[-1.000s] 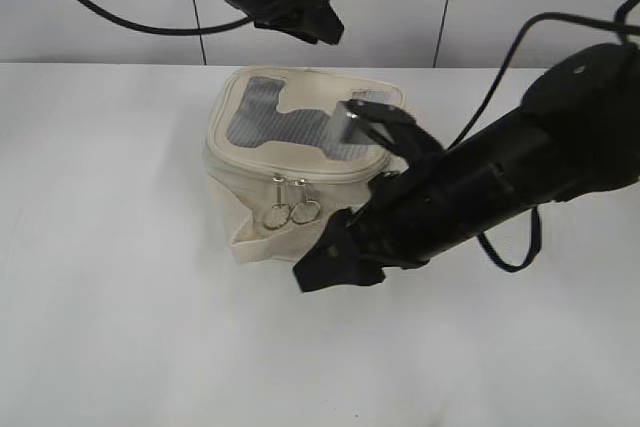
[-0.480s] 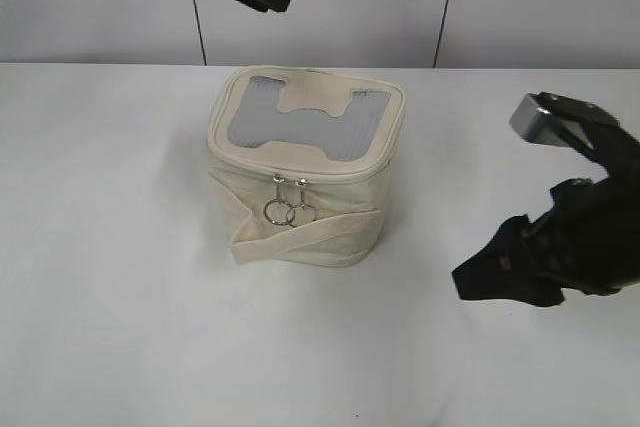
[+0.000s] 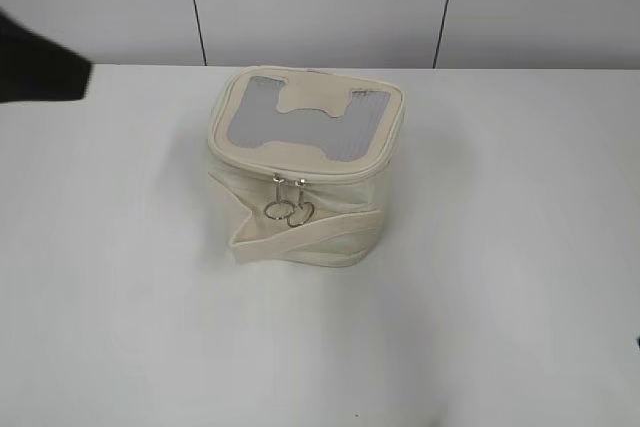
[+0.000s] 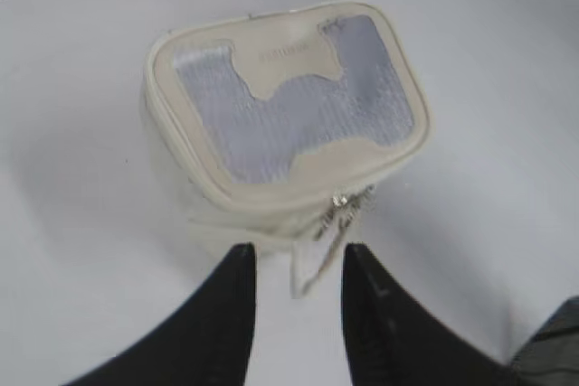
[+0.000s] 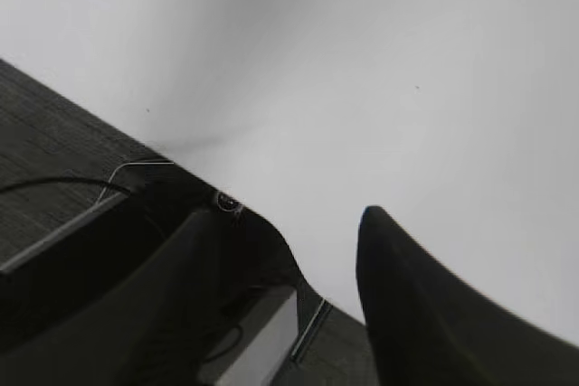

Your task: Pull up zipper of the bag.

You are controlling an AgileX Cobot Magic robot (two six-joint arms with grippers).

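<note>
Both fingers spread, empty: left fingers (image 4: 298, 264) lower frame near small boxy cream fabric bag (image 3: 305, 172); risk snagging strap, missing silver ring-pull zipper (image 3: 289, 209).

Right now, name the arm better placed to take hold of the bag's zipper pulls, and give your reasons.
Left, probably. The left gripper is open, with the bag and its zipper pulls just beyond its tips. The right gripper is open too, but its wrist view shows only bare table and the table's edge, no bag.

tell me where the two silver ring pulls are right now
In the exterior view, the ring pulls hang side by side on the cream fabric bag's front, just above its wide strap.
</note>
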